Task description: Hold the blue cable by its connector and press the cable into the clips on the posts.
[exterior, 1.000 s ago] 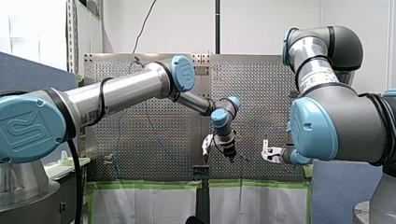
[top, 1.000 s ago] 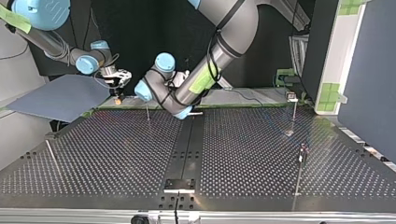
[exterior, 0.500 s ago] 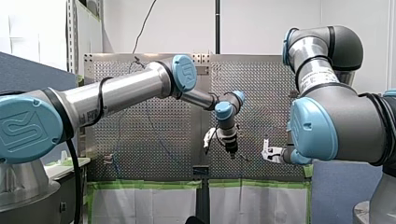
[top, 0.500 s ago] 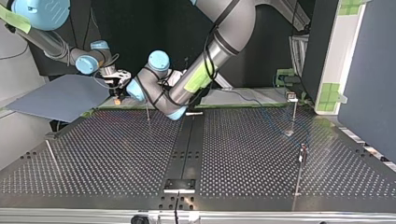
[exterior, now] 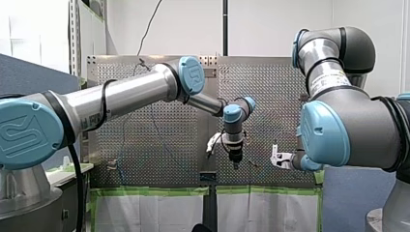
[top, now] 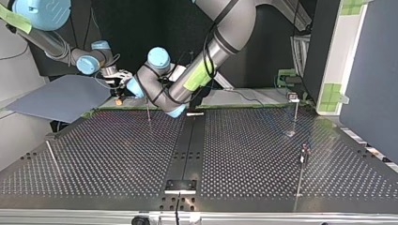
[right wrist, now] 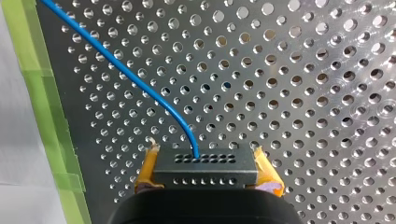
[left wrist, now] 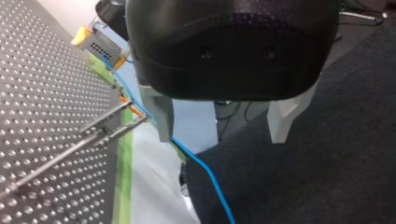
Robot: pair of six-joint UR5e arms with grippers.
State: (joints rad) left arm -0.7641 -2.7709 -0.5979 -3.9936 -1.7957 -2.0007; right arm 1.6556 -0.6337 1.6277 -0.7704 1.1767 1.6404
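Observation:
In the right wrist view my right gripper (right wrist: 207,173) is shut on the dark connector (right wrist: 205,167), held between its yellow pads (right wrist: 145,171). The blue cable (right wrist: 135,79) leaves the connector and runs off over the perforated table (right wrist: 303,93). In the left wrist view my left gripper (left wrist: 222,139) hangs open past the table's edge. The blue cable (left wrist: 205,172) passes close under one pale finger (left wrist: 161,119), back to the connector (left wrist: 100,43). One thin post (left wrist: 100,125) with a two-pronged, orange-tipped clip lies beside that finger. In the front view my left gripper (exterior: 235,163) sits left of my right gripper (exterior: 276,157).
More thin posts stand on the table in the top view: one (top: 148,111) by the arms, one (top: 296,111) and another (top: 303,158) at the right, one (top: 51,157) at the left. Green tape (right wrist: 42,93) lines the table's edge. A grey panel (top: 61,97) lies at the top view's left.
My left arm's wrist has swung towards my right gripper, leftward in the top view, and its gripper has turned. My right arm has stayed put with the connector.

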